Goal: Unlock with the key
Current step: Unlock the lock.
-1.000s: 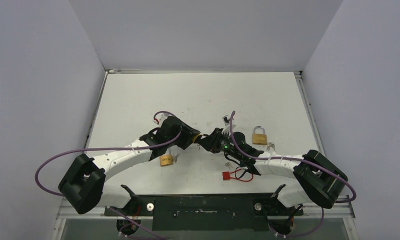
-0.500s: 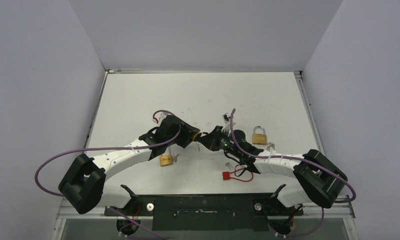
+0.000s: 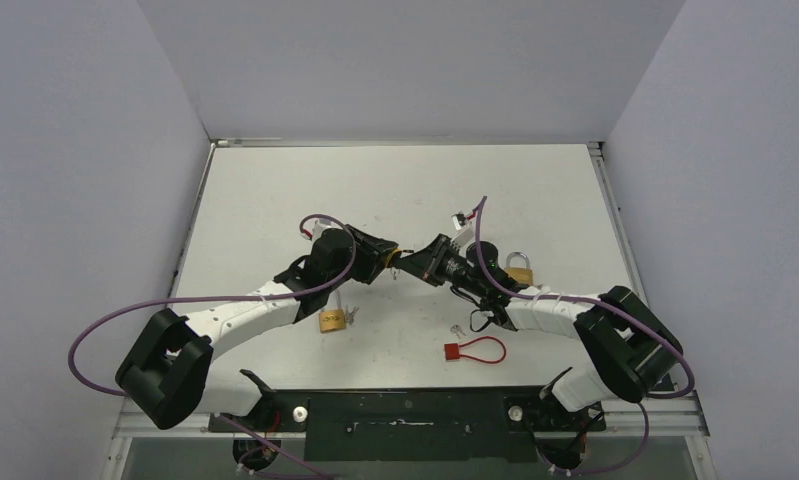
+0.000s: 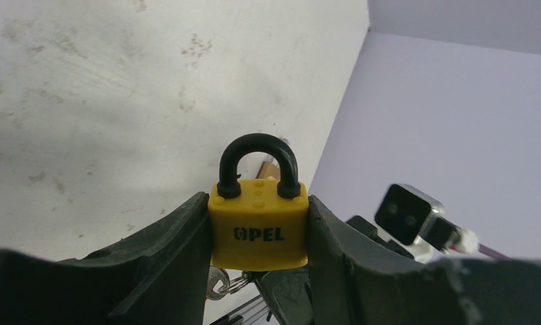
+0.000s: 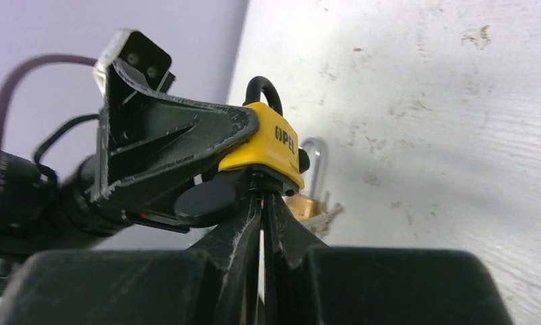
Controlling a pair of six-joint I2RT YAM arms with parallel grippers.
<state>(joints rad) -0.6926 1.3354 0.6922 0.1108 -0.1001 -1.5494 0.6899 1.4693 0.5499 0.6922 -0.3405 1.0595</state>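
A yellow padlock point(image 4: 257, 233) with a black shackle and "OPEL" on its face is clamped upright by the body in my left gripper point(image 4: 257, 211). It is held above the table's middle point(image 3: 395, 256). My right gripper point(image 5: 262, 184) meets it from the right, its fingers pinched shut right under the padlock's point(image 5: 267, 145) base. The key there is almost hidden between the fingertips. A ring with a spare silver key point(image 4: 215, 281) hangs from the base.
A brass padlock point(image 3: 332, 321) lies under the left arm. Another brass padlock point(image 3: 520, 270) with a silver shackle lies behind the right arm. A red cable tag point(image 3: 472, 350) and small loose keys point(image 3: 459, 328) lie near the front edge.
My right gripper has closed under the padlock. Both grippers have shifted toward the back of the table, and the right forearm has swung up and away from the red tag.
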